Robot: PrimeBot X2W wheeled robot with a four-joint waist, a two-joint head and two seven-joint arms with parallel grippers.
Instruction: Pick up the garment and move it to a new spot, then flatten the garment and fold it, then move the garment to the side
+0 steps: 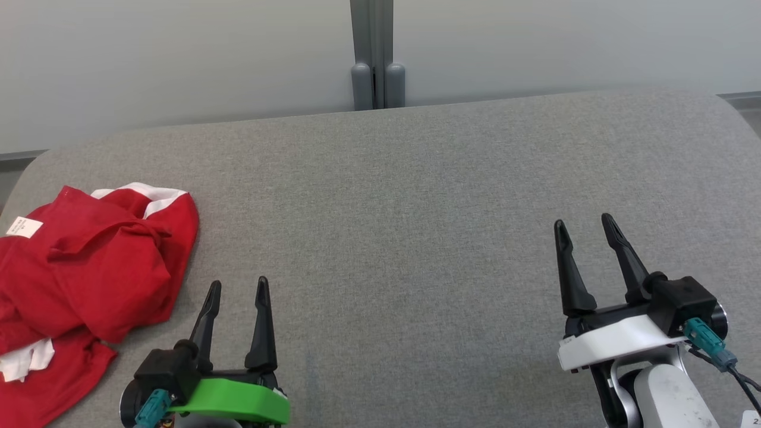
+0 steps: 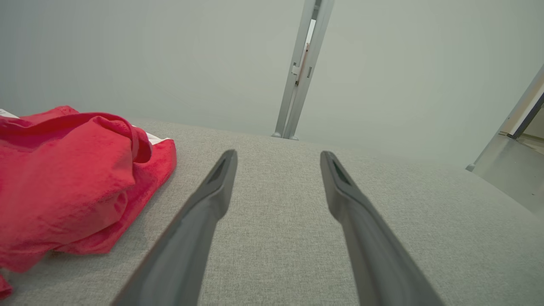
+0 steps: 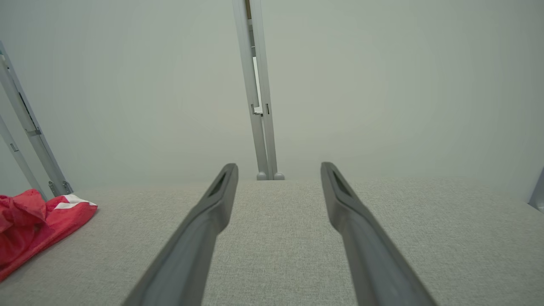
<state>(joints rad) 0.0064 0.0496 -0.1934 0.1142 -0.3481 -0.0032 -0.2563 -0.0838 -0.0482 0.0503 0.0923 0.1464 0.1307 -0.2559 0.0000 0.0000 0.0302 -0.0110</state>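
Just left of green-mounted left gripper [image 1: 238,282], on grey fabric-covered table [image 1: 416,208]: crumpled red garment with white trim [image 1: 101,261], nearer this arm. Both grippers spread, empty; white-mounted right gripper [image 1: 582,220] well apart, to right.

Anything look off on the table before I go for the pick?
Nothing spilled or damaged. The red garment lies bunched at the left end of the grey table, a white label exposed, its cloth running past the head view's left edge. The left gripper and right gripper are open, clear of it.

Grey fabric table [image 1: 416,208], 2 pale wall panels [image 1: 178,53] behind, grey post [image 1: 371,47] between
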